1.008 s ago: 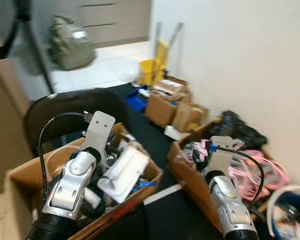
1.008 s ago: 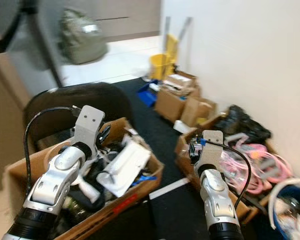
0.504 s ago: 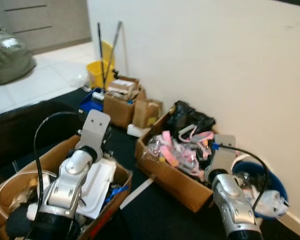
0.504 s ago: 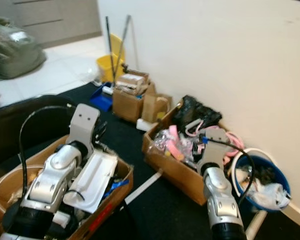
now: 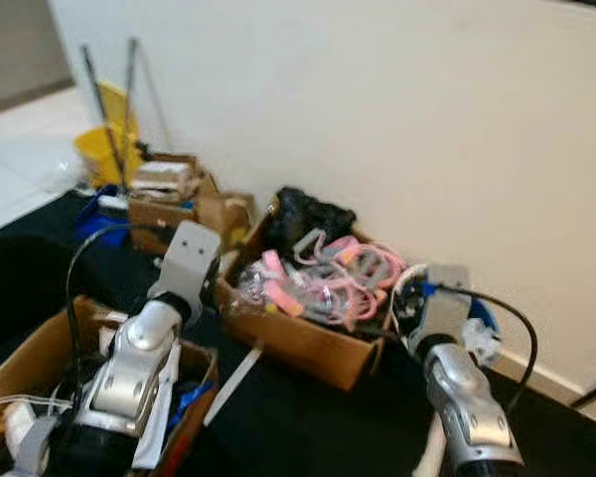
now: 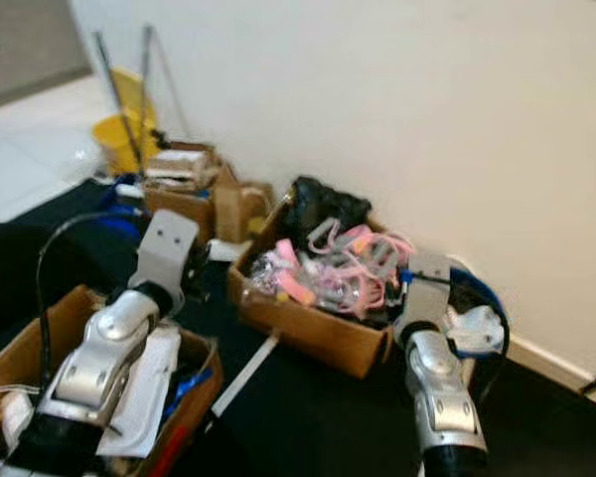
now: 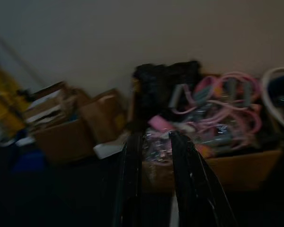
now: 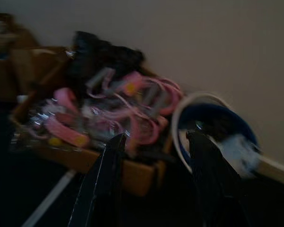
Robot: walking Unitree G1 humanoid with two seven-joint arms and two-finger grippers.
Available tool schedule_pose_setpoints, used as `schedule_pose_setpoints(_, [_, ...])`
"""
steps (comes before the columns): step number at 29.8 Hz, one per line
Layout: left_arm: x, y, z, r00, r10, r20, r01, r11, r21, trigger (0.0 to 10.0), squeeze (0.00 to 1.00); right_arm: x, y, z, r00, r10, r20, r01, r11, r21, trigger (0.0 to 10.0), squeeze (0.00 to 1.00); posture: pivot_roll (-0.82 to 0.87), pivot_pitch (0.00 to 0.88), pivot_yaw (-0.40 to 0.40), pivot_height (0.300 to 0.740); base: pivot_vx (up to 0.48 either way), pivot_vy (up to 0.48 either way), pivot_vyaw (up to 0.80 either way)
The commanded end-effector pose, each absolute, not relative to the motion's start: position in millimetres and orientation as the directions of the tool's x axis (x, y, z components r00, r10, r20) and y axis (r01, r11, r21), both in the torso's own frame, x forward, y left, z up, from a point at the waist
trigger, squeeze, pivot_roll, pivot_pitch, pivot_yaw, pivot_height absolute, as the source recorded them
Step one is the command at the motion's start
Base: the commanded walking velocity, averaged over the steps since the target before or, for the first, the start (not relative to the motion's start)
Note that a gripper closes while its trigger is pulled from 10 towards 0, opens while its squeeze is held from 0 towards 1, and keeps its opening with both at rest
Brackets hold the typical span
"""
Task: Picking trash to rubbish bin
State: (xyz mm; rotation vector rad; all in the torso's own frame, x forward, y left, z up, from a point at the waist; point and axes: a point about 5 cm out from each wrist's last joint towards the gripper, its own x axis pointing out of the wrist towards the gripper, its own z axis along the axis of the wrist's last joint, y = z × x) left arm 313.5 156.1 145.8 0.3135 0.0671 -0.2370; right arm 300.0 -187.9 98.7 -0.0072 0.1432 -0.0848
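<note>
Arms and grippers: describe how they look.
Both arms are silver metal with black bases and grey plates at the wrists. A black cable loops over the left arm and the right arm, which has a blue connector. Each gripper, left and right, has two long black fingers.

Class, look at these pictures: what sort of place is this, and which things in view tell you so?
Probably a storage or utility corner of a home. Open cardboard boxes line the white wall, one box heaped with pink cables; a yellow mop bucket with handles stands further along, and a blue bin sits by the skirting.
</note>
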Motion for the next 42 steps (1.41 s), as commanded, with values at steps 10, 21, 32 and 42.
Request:
schedule_pose_setpoints(10, [311.9,151.9,140.0,0.973,-0.21,-0.099,0.23,0.934,0.274,10.0,0.0,292.8,-189.1,95.4,0.978,-0.108,-0.177,0.109,0.994,-0.006,10.0,0.0,-0.06,0.103,-0.026,0.74,0.0,0.0,-0.8])
schedule_pose_setpoints(21, [314.6,158.0,138.9,0.982,-0.166,-0.094,0.185,0.947,0.261,10.0,0.0,288.6,-189.4,93.9,0.968,-0.14,-0.206,0.15,0.988,0.034,10.0,0.0,-0.06,0.1,-0.027,0.74,0.0,0.0,-0.8])
schedule_pose_setpoints(32, [315.5,156.3,137.5,0.983,-0.156,-0.098,0.177,0.948,0.266,10.0,0.0,283.5,-195.2,94.2,0.963,-0.194,-0.188,0.205,0.978,0.039,10.0,0.0,-0.07,0.1,-0.004,0.74,0.0,0.0,-0.8])
schedule_pose_setpoints(42, [319.0,151.1,138.8,0.982,-0.168,-0.086,0.185,0.946,0.265,10.0,0.0,280.2,-196.7,92.6,0.957,-0.213,-0.196,0.225,0.974,0.038,10.0,0.0,-0.07,0.076,-0.006,0.74,0.0,0.0,-0.8])
